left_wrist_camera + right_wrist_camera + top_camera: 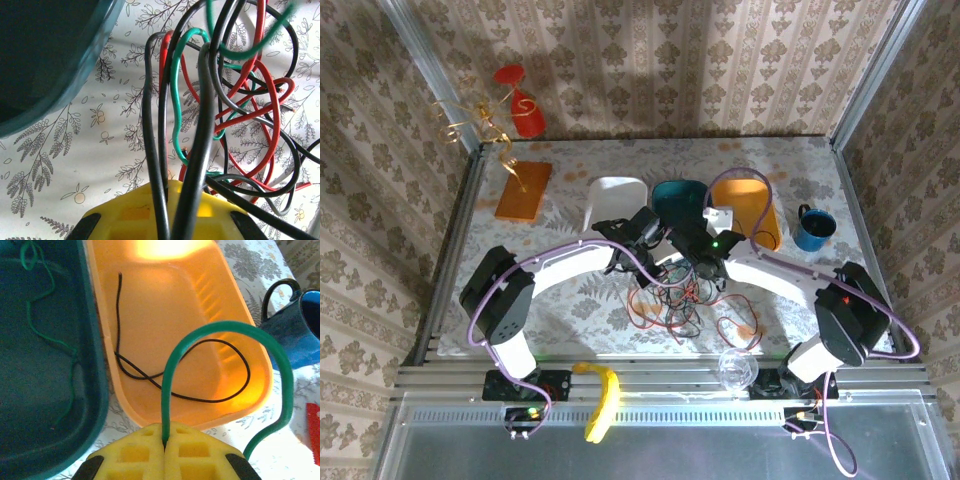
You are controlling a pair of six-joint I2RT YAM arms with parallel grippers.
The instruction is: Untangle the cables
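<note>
The cables [670, 303] lie in a loose knot on the flowered table [570, 300], just in front of the teal tray [677, 197], on its side nearer the arm bases. They are thin red, green, black and grey wires, looped over and through one another. From the left wrist the knot [245, 95] shows red loops crossing a green one, with dark wires threaded between. One thin green strand [31, 325] lies inside the teal tray. One black cable [118, 315] lies curled in the orange tray [175, 295], just right of the teal tray.

From above, it is not possible to follow which wire goes where inside the knot. The ends of the left arm [575, 262] and the right arm [775, 272] cover their own fingertips by the near edge of the teal tray. In the left wrist view the teal tray is cut off at the upper left, and a green wire at the top right is blurred. In the right wrist view one leg of the lifted green cable [225, 329] runs off the bottom edge, so its end is out of sight. The blue mug [305, 325], beyond the orange tray from the teal tray, is cut by the frame.

The left gripper [167, 192] has its yellow pads closed together, with several dark cables pinched in the seam and rising toward the knot. The right gripper [164, 440] is closed as well, pads touching. It has the green cable nipped in the seam, and the cable arches up over the orange tray.
</note>
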